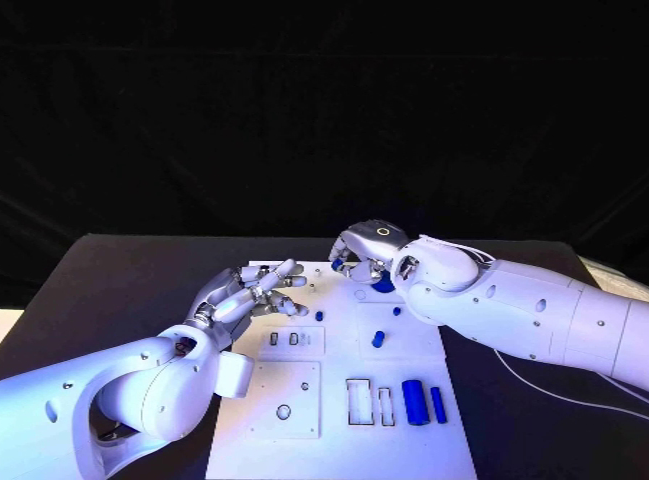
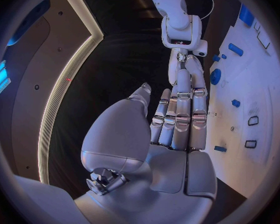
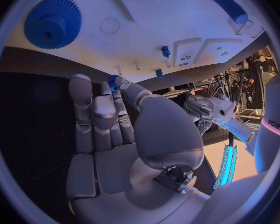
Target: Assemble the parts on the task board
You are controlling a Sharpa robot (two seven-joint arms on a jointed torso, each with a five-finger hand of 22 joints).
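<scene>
My left hand (image 1: pixel 255 290) hovers over the left edge of the task board (image 1: pixel 411 455), fingers stretched out side by side toward the right, holding nothing; my left wrist view shows that hand (image 2: pixel 177 119) with its fingers pressed together and straight, the thumb (image 2: pixel 139 97) apart from them. That same view catches a round blue part (image 2: pixel 215 76) on the board beyond my fingertips, plus small blue parts (image 2: pixel 235 103) scattered along the white surface.

Moving right in the head view, two small blue pegs (image 1: pixel 378 339) stand upright mid-board, and near the front edge a thick blue cylinder (image 1: pixel 414 402) and a thinner blue bar (image 1: pixel 438 404) lie beside outlined slots (image 1: pixel 359 400).

My right hand (image 1: pixel 362 253) sits at the board's far end, curled over something blue. The right wrist view settles it: my right hand (image 3: pixel 109 119) pinches a tiny blue part (image 3: pixel 112 79) between thumb and a fingertip, the other fingers upright alongside. That view alone shows the gear's teeth (image 3: pixel 52 22) clearly, lying flat on the board.

Some dark lettering marks my right forearm there, too partial to read.
</scene>
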